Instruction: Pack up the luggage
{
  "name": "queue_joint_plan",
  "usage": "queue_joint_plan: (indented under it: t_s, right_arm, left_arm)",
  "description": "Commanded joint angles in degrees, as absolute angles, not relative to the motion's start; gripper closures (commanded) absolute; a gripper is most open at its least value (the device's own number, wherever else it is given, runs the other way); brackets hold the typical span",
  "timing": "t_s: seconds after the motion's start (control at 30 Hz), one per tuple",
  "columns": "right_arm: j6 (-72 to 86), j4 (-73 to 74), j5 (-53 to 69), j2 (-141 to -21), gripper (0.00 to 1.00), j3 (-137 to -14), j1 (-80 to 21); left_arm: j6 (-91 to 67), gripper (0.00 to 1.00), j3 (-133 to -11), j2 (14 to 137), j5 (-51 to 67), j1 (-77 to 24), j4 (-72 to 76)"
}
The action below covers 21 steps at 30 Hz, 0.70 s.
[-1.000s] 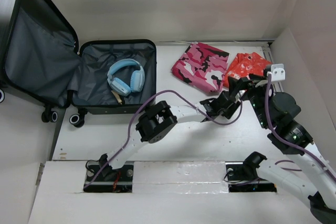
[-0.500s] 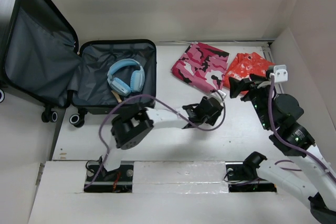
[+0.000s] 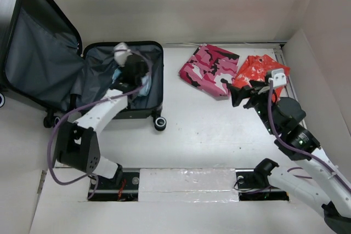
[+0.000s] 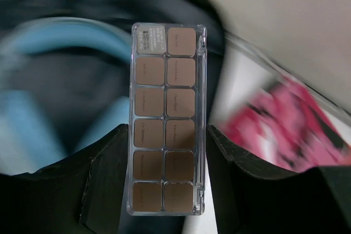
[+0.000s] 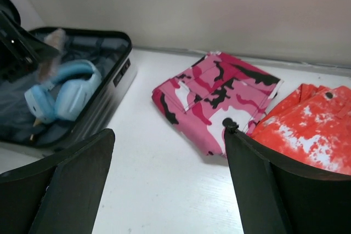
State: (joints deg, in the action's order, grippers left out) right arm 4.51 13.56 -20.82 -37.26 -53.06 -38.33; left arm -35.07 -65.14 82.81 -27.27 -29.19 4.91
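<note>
The luggage (image 3: 38, 58) is found open at the upper left of the top view, lid raised, with blue headphones (image 5: 60, 94) already laid in its lower shell. Over that shell the left gripper (image 4: 164, 152) is seen clamped on a clear-cased makeup palette (image 4: 166, 80), not yet released. Further right, a pink camouflage garment (image 3: 210, 69) and an orange garment (image 3: 256, 69) are noted unpacked. The right gripper (image 5: 169, 130) is held wide and empty near them. Packing is judged under halfway. The white table (image 3: 208, 135) is enclosed by plain white walls (image 3: 164, 4).
</note>
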Motion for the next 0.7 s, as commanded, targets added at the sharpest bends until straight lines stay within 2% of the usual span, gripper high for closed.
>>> queue_joint_plan:
  t_s: [0.0, 0.2, 0.23, 0.33, 0.4, 0.47, 0.53, 0.57, 0.63, 0.67]
  right_arm:
    - [5.19, 9.85, -16.88, -37.79, 0.13, -50.20, -38.41]
    - [5.71, 9.32, -14.94, -37.79, 0.13, -47.64, -38.41]
    - [5.71, 9.32, -14.07, -37.79, 0.13, -46.94, -38.41]
    - [6.24, 9.32, -13.27, -38.41, 0.13, -46.32, -38.41]
    - [6.24, 9.32, -13.27, -38.41, 0.13, -45.79, -38.41]
    - [6.24, 8.79, -13.27, -38.41, 0.13, -45.27, -38.41]
    - [6.24, 8.79, -13.27, -37.89, 0.13, -45.26, -38.41]
    - [6.24, 8.79, -13.88, -37.88, 0.13, -45.26, -38.41]
    - [6.24, 8.79, -13.89, -37.88, 0.13, -44.74, -38.41]
    - [6.24, 8.79, -14.41, -38.58, 0.13, -44.74, -38.41]
  left_arm:
    - [-42.45, 0.75, -59.16, 81.83, -24.36, -17.87, 5.17]
    - [-46.05, 0.72, -62.31, 88.40, -26.72, -5.04, 1.49]
    - [-46.66, 0.68, -62.31, 89.46, -26.02, -3.53, 1.49]
    - [-47.37, 0.68, -66.78, 94.89, -25.30, 0.77, -2.52]
    - [-47.55, 0.64, -69.50, 97.55, -26.37, 1.66, -4.56]
    - [-47.55, 0.55, -70.75, 100.71, -27.94, 2.46, -7.11]
    - [-48.95, 0.36, -70.75, 101.43, -27.17, 3.25, -7.12]
    - [-48.96, 0.31, -70.75, 101.43, -26.46, 3.25, -7.12]
    - [-48.96, 0.22, -68.05, 99.24, -24.88, 3.25, -4.76]
    - [-48.96, 0.21, -66.81, 95.84, -24.87, 1.25, -1.79]
